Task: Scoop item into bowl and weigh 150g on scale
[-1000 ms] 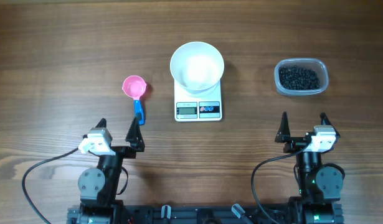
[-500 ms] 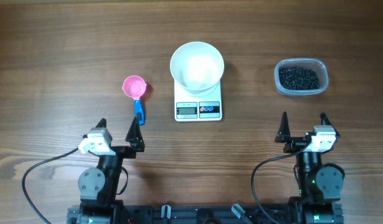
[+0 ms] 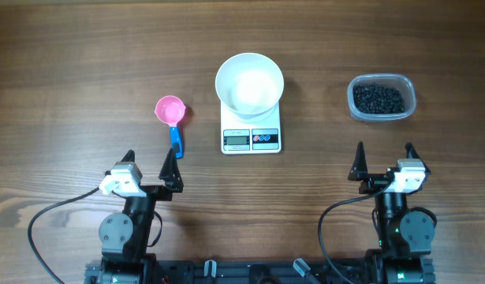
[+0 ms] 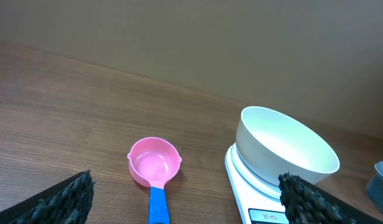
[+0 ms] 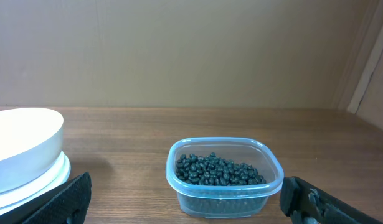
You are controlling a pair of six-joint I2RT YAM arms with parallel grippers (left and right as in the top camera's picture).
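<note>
The white bowl [image 3: 249, 84] [image 4: 284, 146] [image 5: 20, 149] stands empty on the white scale [image 3: 251, 137] [image 4: 247, 193] at the table's middle. The item, a heap of small black beans [image 3: 378, 98] [image 5: 219, 170], fills a clear plastic tub [image 3: 382, 116] [image 5: 225, 193] at the right. A pink scoop [image 3: 170, 112] [image 4: 154, 163] with a blue handle lies left of the scale. My left gripper [image 3: 149, 164] [image 4: 185, 202] is open, just short of the scoop's handle. My right gripper [image 3: 384, 161] [image 5: 188, 199] is open too, in front of the tub, holding nothing.
Bare wooden table [image 3: 69, 79] spreads around the objects. A plain wall rises behind the table's far edge in both wrist views. Black cables [image 3: 45, 217] run from the arm bases at the near edge.
</note>
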